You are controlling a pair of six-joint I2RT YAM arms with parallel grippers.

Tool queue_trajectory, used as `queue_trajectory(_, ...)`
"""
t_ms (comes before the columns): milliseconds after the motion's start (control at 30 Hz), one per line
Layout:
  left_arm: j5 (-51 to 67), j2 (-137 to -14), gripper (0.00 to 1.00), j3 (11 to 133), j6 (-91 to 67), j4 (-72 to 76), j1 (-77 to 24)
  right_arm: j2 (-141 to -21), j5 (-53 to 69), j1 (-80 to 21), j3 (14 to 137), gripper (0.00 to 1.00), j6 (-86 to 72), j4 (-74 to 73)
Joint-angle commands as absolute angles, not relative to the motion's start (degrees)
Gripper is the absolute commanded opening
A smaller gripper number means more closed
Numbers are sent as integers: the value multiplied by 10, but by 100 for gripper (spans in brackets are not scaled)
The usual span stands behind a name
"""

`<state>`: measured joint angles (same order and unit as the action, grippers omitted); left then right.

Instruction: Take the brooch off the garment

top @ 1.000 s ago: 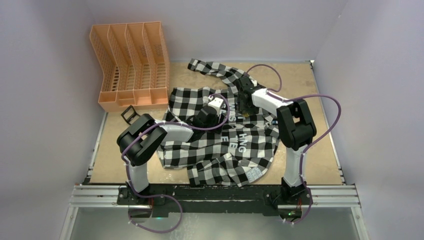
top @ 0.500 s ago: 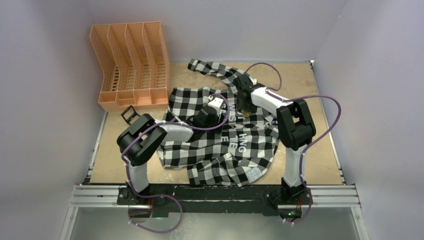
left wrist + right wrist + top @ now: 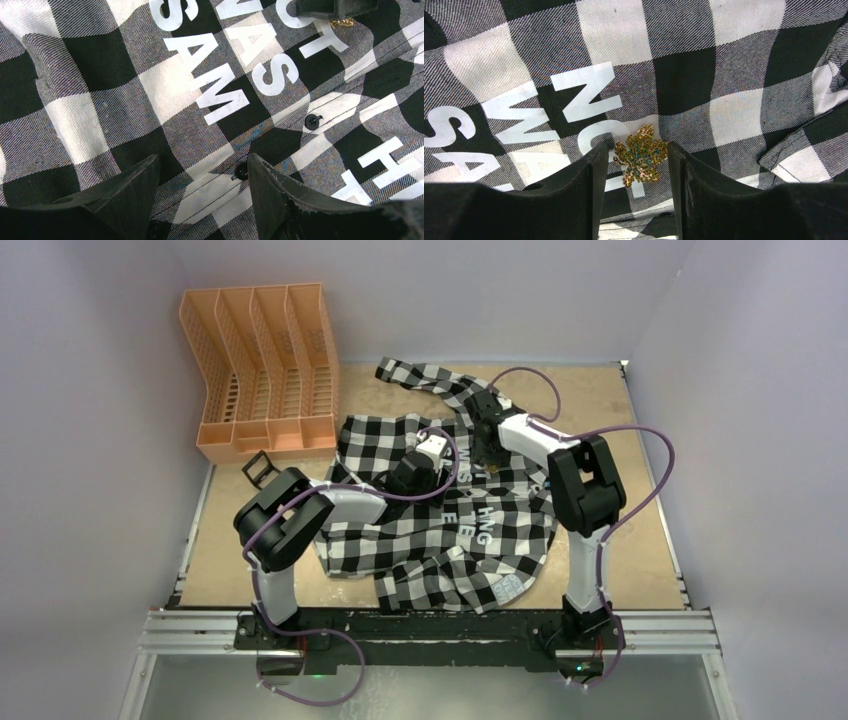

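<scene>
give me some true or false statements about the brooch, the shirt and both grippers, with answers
1. The brooch sits between the fingers of the right gripper. True.
2. The left gripper is clamped on the brooch. False: it is open over the shirt, near the buttons.
3. An orange file rack stands to the far left of the shirt. True.
4. The brooch lies on bare wood, off the shirt. False: it is on the shirt, beside the white lettering.
</scene>
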<state>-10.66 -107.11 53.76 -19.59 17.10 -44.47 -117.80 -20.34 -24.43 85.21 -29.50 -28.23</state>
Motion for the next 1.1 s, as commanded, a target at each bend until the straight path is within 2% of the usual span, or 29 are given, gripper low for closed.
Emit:
queue_trajectory(0, -94, -1056, 63, 525, -210, 146, -444, -1185, -217, -247, 851, 50, -306, -310)
queue_trajectory(333, -93, -1056, 63, 526, -210, 146, -444, -1145, -214, -245, 840, 55, -297, -304)
queue_trajectory(633, -91, -1054, 63, 524, -211, 147, -444, -1138, -205, -231, 823, 55, -296, -291)
queue_trajectory(933, -91, -1051, 63, 523, -211, 147, -444, -1142, -190, -230, 820, 52, -288, -278)
queue_trajectory(1067, -92, -1050, 62, 523, -211, 147, -444, -1144, -191, -230, 817, 45, -288, -272)
